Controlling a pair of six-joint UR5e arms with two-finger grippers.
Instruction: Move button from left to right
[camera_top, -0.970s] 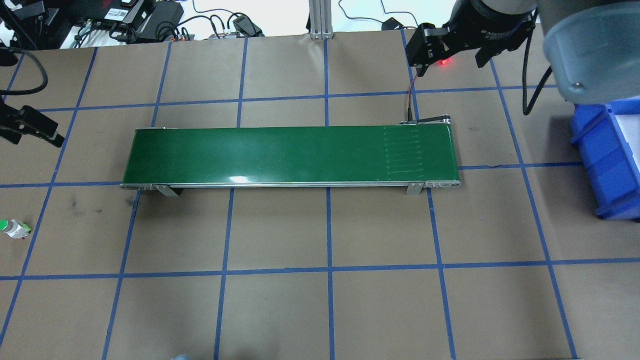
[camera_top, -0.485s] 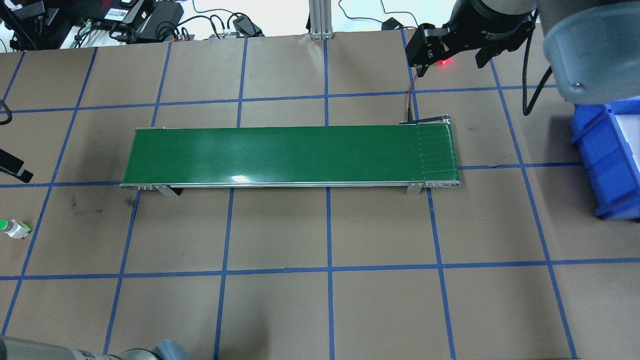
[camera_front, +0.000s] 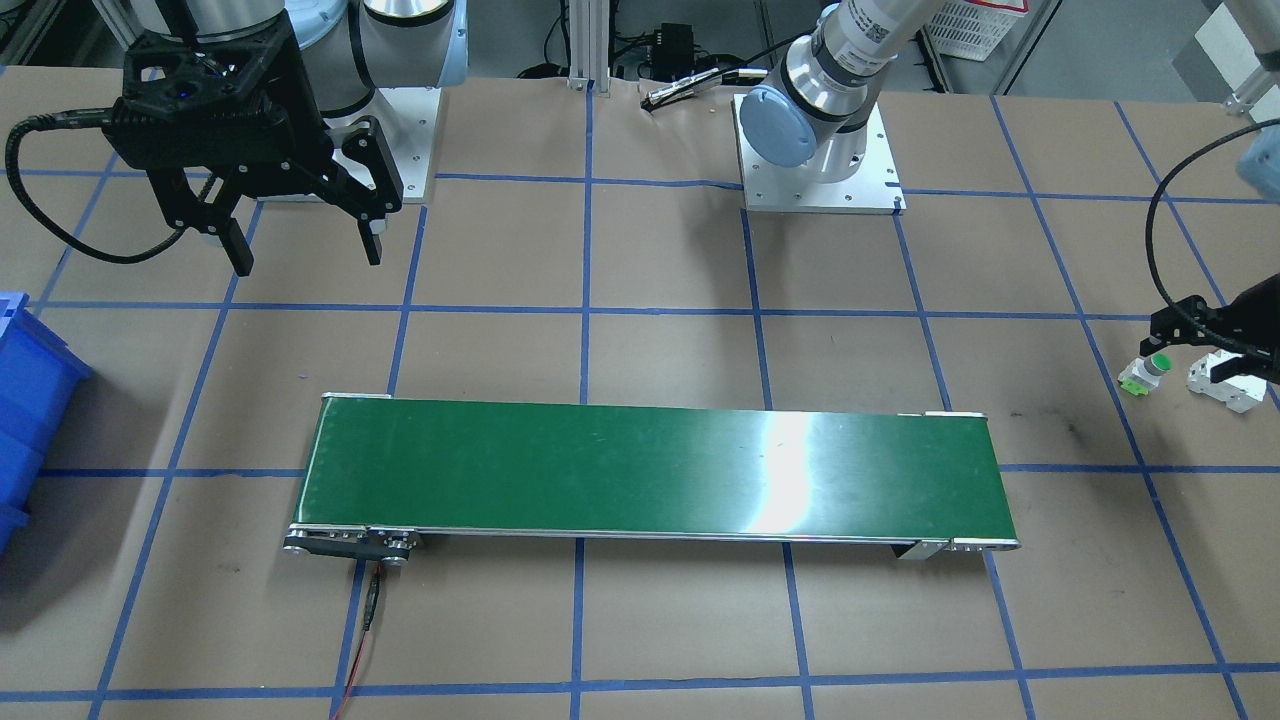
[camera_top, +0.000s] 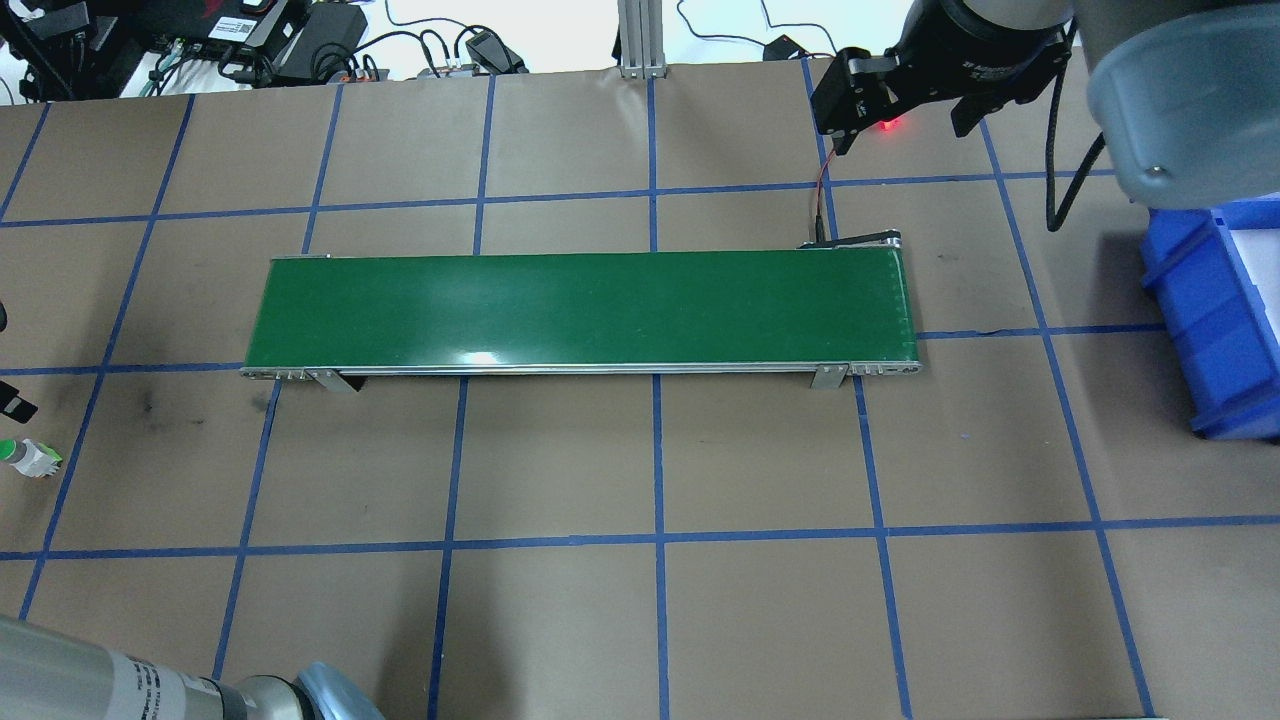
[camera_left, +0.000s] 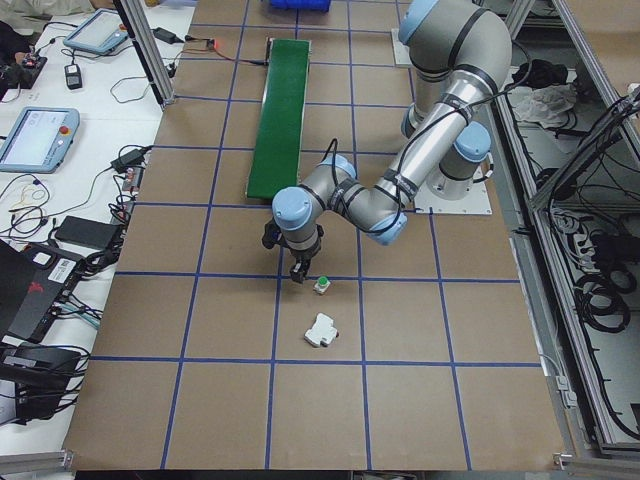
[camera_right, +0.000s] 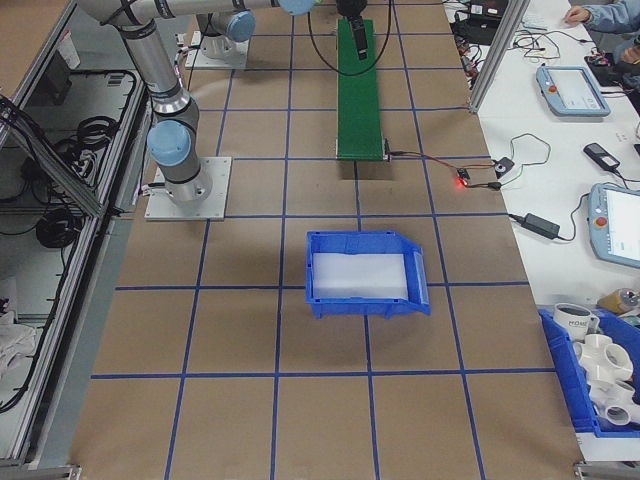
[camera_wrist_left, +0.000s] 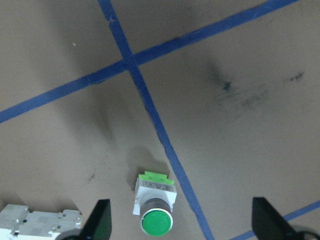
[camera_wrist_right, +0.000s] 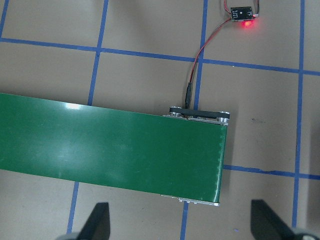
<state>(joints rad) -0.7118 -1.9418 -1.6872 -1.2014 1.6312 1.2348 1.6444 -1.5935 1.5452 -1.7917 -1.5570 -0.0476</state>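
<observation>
While the left gripper (camera_wrist_left: 181, 222) hangs over the table's left end with its jaws spread wide and nothing between them, the button (camera_wrist_left: 154, 206) lies on the brown paper inside that gap, nearer the left-hand finger (camera_wrist_left: 98, 220) of the wrist view, touching neither finger; its green cap points toward the camera's lower edge and a blue tape line (camera_wrist_left: 165, 145) runs just beside it; a white block (camera_front: 1222, 385) lies close by; the right gripper (camera_front: 297, 235) hovers open beyond the green conveyor (camera_top: 580, 310), well apart from the button.
</observation>
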